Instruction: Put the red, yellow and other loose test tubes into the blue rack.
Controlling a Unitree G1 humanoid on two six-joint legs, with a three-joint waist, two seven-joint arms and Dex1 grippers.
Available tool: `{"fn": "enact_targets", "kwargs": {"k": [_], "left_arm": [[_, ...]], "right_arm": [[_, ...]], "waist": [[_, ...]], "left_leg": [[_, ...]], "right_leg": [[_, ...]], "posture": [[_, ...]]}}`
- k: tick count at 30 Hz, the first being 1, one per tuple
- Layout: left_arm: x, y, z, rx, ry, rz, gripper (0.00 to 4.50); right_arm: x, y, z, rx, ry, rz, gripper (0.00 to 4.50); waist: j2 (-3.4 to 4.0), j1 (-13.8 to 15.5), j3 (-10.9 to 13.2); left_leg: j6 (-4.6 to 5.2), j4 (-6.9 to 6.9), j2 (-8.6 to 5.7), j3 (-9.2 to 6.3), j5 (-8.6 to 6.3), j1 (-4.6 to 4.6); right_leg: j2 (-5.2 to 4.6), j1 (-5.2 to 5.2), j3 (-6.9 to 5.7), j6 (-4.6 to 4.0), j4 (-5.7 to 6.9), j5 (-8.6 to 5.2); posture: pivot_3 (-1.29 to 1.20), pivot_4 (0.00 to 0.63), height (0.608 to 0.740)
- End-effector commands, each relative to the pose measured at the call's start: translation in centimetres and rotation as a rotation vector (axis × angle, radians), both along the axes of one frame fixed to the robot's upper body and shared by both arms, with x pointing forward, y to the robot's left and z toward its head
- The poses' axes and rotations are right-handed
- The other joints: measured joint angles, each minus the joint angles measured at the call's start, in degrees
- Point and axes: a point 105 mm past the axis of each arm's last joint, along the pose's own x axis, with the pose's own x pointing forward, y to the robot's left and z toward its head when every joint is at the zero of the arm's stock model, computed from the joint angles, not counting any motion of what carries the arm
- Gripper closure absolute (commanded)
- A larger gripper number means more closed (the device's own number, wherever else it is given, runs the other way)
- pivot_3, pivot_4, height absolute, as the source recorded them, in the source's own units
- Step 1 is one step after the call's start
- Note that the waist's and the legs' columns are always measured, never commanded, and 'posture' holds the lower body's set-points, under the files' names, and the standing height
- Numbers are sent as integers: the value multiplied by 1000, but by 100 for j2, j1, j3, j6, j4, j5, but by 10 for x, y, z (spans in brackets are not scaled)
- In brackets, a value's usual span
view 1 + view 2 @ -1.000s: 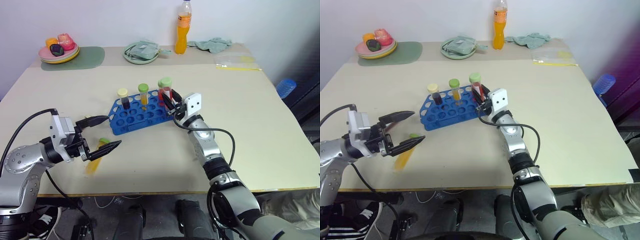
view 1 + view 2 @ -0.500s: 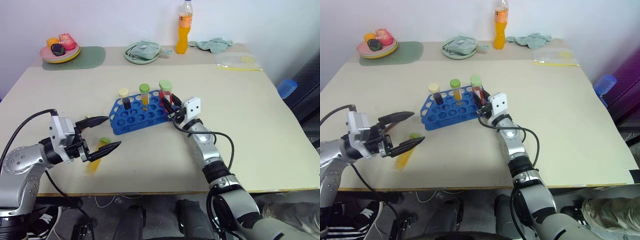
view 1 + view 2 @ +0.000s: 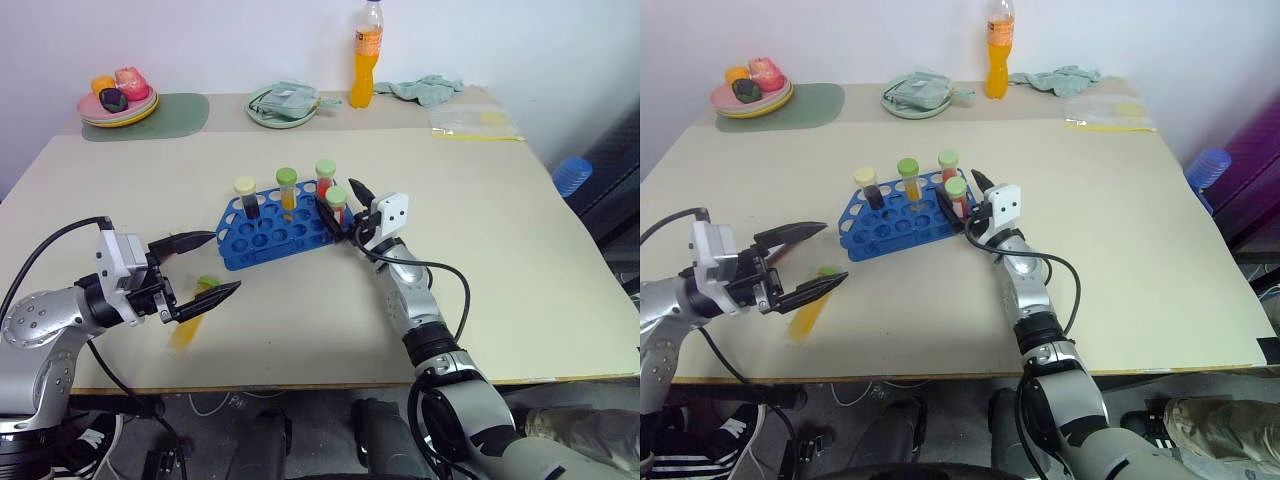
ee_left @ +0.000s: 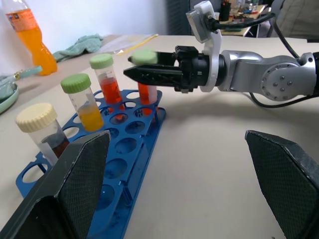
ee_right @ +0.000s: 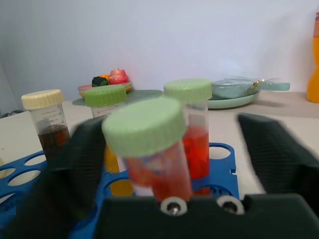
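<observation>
The blue rack (image 3: 272,236) stands mid-table and holds four tubes. They are a cream-capped dark tube (image 3: 247,198), a green-capped yellow tube (image 3: 288,190), a green-capped red tube (image 3: 325,178) and a second red tube (image 3: 337,204). That second red tube leans in a hole at the rack's right end. My right gripper (image 3: 343,201) is open, one finger on each side of it, not gripping. A loose yellow-orange tube (image 3: 192,314) lies on the table at front left. My left gripper (image 3: 227,262) hovers open just above and beside that tube, holding nothing.
At the table's back stand an orange drink bottle (image 3: 367,45), a green plate (image 3: 283,105) with a cloth, a plate of toy food (image 3: 118,100) on a green mat, a crumpled cloth (image 3: 428,88) and a plastic bag (image 3: 476,120).
My right gripper has opened and let go of the red tube, which now sits lower in the rack. The left arm has stayed still.
</observation>
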Motion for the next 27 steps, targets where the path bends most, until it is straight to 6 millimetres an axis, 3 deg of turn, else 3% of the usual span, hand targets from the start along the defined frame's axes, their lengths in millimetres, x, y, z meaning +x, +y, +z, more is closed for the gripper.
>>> {"fn": "enact_targets", "kwargs": {"k": [1, 5, 12, 15, 19, 22, 25, 27], "left_arm": [[-3, 1, 10, 14, -44, 1, 0], [-6, 2, 11, 20, -39, 8, 0], [-15, 5, 12, 21, 14, 66, 0], [-20, 11, 5, 65, 104, 148, 0], [-28, 17, 0, 124, 207, 218, 0], [-16, 39, 6, 136, 315, 449, 0], [-17, 48, 0, 200, 441, 535, 0], [-19, 53, -5, 330, 492, 594, 0]], "right_arm": [[-4, -3, 16, -18, -82, 0, 33], [-14, -14, 25, -75, -127, 51, 33], [-31, -66, 47, -199, -176, 59, 33], [-50, -83, 64, -213, -177, 128, 33], [-86, -78, 68, -291, -150, 343, 33], [-117, -72, 71, -368, -117, 553, 33], [-125, -65, 77, -385, -114, 645, 33], [-133, -58, 80, -409, -139, 716, 33]], "waist": [[0, 1, 0], [1, 12, 0], [2, 10, 1], [4, 15, 2], [5, 9, 4], [8, 35, 10], [4, 28, 10], [-1, 10, 14]], "left_leg": [[0, 0, 0, 0, 0, 0], [0, 1, 0, 1, 0, -2], [0, 0, 1, 2, 0, -1], [1, 1, 2, 5, -1, -4], [5, 1, 4, 7, -3, -4], [6, 8, 7, 8, -4, -4], [6, 16, 7, 7, -4, -3], [5, 15, 7, 13, -4, -1]], "right_leg": [[0, 0, 0, 0, 0, 0], [-1, 0, 0, 0, -1, 0], [-2, 2, 2, -1, -3, -2], [-4, 1, 2, -1, -5, -2], [-5, 4, 3, 13, -8, -15], [-5, 6, 2, 16, -5, -24], [-5, 9, 1, 19, -6, -25], [-6, 10, 1, 19, -8, -25]], "posture": [[0, 150, 740], [0, 150, 740], [0, 150, 740], [0, 150, 740], [0, 150, 740], [0, 150, 740], [0, 150, 740], [0, 150, 740]]}}
